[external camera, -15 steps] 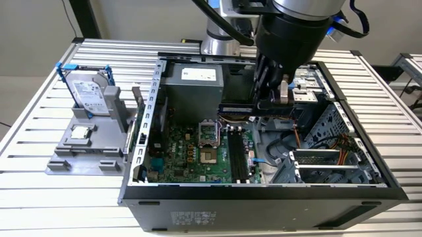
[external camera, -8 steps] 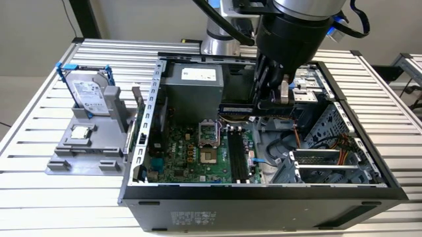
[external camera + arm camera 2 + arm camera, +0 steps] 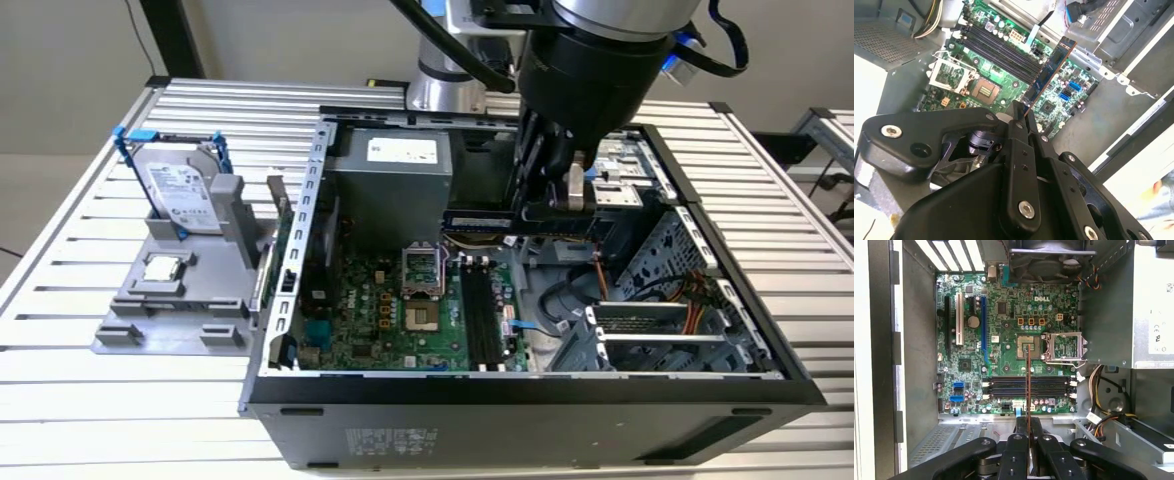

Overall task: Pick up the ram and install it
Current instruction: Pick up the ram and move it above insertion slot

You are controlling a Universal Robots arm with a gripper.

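Note:
The ram [image 3: 1048, 72] is a thin dark blue-green stick, and my gripper [image 3: 1021, 120] is shut on its middle. In the first wrist view the ram [image 3: 1027, 385] appears edge-on, rising from the gripper [image 3: 1027, 427] and crossing over the black memory slots [image 3: 1004, 386] of the green motherboard [image 3: 1004, 315]. In the exterior view the gripper [image 3: 550, 215] hangs inside the open computer case [image 3: 534, 385], holding the ram [image 3: 478, 222] level above the board and short of the memory slots [image 3: 483, 310]. The ram stands clear of the slots.
The open processor socket [image 3: 422, 290] lies beside the slots, with the grey power supply [image 3: 387, 170] behind. Drive cages and cables [image 3: 654, 320] fill the case toward the exterior view's right. Outside it, a grey holder [image 3: 174, 300] carries a hard drive [image 3: 180, 190] and a processor chip [image 3: 163, 267].

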